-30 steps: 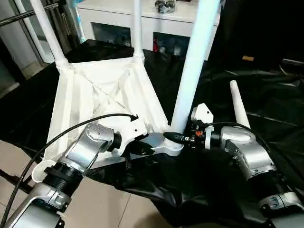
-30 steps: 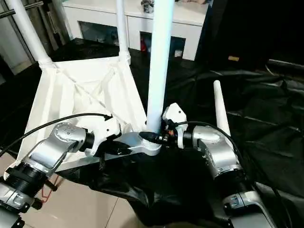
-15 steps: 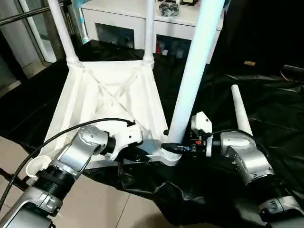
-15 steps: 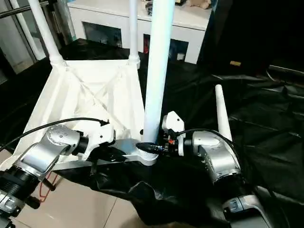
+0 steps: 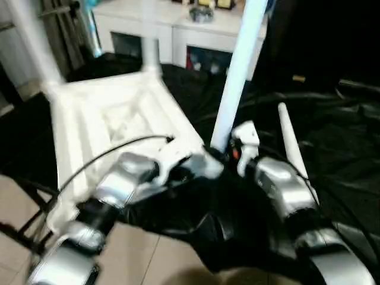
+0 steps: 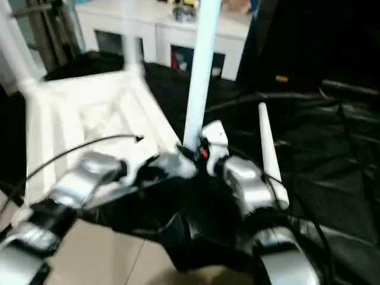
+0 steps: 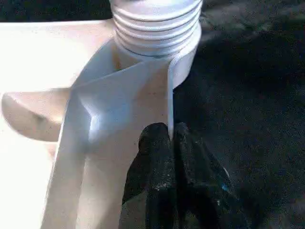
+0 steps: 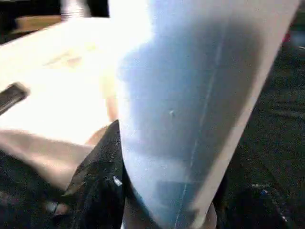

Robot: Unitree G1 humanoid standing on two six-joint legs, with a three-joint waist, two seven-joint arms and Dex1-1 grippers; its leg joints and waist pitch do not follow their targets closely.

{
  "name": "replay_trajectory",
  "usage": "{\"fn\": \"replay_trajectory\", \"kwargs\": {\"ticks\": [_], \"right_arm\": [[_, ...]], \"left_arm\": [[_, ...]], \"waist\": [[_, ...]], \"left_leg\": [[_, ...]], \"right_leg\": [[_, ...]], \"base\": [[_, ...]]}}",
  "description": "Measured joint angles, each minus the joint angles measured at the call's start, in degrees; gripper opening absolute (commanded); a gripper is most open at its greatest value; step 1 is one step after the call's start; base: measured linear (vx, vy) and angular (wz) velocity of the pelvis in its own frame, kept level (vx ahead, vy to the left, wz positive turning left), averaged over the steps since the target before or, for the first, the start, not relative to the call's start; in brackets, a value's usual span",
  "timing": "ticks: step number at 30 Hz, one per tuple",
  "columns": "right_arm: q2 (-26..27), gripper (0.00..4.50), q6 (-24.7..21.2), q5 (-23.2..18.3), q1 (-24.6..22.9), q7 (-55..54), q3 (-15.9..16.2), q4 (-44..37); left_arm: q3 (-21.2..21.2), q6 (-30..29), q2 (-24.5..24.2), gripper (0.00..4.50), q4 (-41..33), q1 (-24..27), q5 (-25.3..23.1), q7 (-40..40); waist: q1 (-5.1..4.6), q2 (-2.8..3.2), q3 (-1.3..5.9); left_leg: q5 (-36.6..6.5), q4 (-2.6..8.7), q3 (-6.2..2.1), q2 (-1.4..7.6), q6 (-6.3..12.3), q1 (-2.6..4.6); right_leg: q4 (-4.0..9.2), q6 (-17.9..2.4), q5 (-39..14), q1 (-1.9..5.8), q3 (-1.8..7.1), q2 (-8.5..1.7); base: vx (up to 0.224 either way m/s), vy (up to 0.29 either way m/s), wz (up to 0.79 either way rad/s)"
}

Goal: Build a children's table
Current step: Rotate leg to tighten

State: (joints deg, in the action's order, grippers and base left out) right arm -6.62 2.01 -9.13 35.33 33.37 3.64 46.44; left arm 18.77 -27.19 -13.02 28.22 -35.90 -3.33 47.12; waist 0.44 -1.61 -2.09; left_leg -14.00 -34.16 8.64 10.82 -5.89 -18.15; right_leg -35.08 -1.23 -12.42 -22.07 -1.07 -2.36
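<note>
Both pincers are seen from the head views at the near corner of the upturned tabletop [image 5: 113,113], where an upright leg [image 5: 233,89] is seated; a spare leg [image 6: 268,157] lies on the black sheet [image 5: 332,136]. In the left wrist view, the left gripper [image 7: 170,143] is pinched on a thin rib beside the threaded socket [image 7: 155,28]. In the right wrist view, the right gripper [image 8: 157,191] is clamped around the leg. Cross-threading could be caused by any tilt.
</note>
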Motion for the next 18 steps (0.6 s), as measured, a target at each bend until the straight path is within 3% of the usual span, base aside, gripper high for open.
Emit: {"fn": "replay_trajectory", "kwargs": {"ticks": [5, 10, 18], "right_arm": [[2.51, 1.89, 0.49, 0.76, 2.86, -10.39, -2.95, 3.92], [2.88, 1.89, 0.68, 0.87, 2.80, -11.20, -3.14, 3.98], [3.92, 1.89, 1.31, 2.74, 4.39, -13.12, -3.17, 6.60]], "left_arm": [[-1.01, -1.26, 5.37, 0.00, 4.99, -3.36, -1.12, -7.57], [-1.07, -1.30, 5.65, 0.00, 5.18, -3.49, -1.13, -7.41], [-1.53, -1.27, 5.60, 0.00, 6.62, -4.25, -1.48, -7.69]], "waist": [[0.58, 0.17, 0.06], [0.91, 0.24, 0.14], [0.52, 0.34, 0.08]], "left_leg": [[0.05, 0.03, 0.08, 0.02, 0.09, -0.05], [0.05, 0.26, 0.13, 0.04, 0.10, 0.01], [0.04, 0.44, 0.14, 0.04, 0.07, 0.11]], "right_leg": [[0.01, -0.37, 0.38, 0.04, 0.01, -0.04], [0.09, -0.33, 0.38, 0.05, 0.00, -0.02], [0.12, -0.12, 0.25, 0.04, 0.00, -0.02]], "base": [[0.000, 0.000, 0.00], [0.000, 0.000, 0.00], [0.000, 0.000, 0.00]]}}
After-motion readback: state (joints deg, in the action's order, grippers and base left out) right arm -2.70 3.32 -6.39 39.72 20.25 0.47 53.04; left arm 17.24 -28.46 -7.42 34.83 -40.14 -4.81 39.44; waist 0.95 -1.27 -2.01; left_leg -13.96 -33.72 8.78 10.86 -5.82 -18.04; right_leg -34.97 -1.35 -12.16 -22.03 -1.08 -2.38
